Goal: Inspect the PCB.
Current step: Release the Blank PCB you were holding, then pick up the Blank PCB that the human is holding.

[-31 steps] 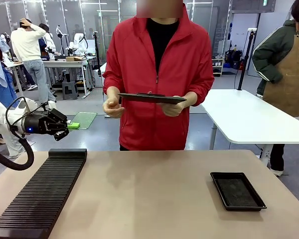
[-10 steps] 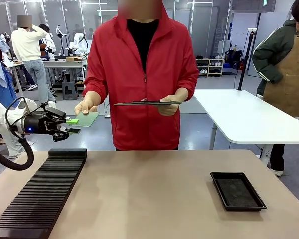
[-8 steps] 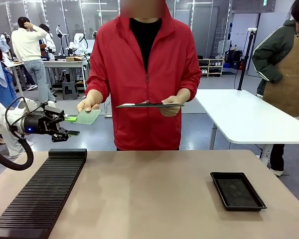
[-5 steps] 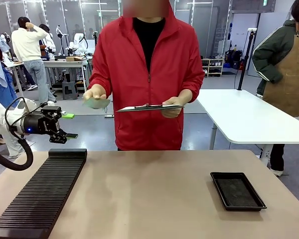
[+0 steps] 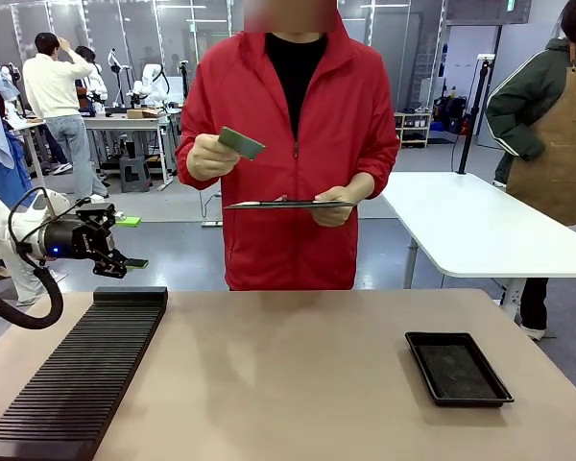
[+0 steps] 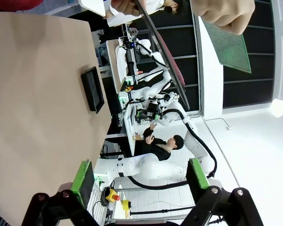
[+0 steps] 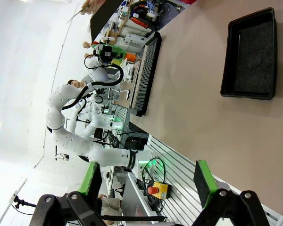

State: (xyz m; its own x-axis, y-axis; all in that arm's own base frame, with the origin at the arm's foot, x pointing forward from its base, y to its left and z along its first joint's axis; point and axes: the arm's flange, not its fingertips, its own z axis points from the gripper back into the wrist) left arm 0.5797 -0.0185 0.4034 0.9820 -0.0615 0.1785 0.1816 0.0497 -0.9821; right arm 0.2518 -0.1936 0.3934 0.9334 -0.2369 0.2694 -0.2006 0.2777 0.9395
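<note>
PCB [image 5: 241, 143]: it's up in the person's hand [image 5: 209, 157], pinched at chest height and tilted. That puts it above your left gripper [image 5: 132, 242] and off toward the middle of the bench [image 5: 288, 384], well apart from it.
Left gripper: jaws spread wide with nothing between the green pads. It hangs out past the bench's far left corner, a bit above the far end of the black slotted rack [image 5: 77, 375].
Left wrist view: the PCB [image 6: 228, 44] sits way up beyond your gripper [image 6: 140, 175], toward the top right corner, with a flat green face turned to the camera.
Clipboard [image 5: 288, 204]: dark and held flat in the person's other hand [image 5: 334, 208]. It's lower than the PCB and farther from your left gripper.
Right gripper [image 7: 146, 178]: also wide open and holding nothing, looking out across the bench.
Black tray [image 7: 250, 54]: on the bench well ahead of your right gripper, toward the upper right of its wrist view.
</note>
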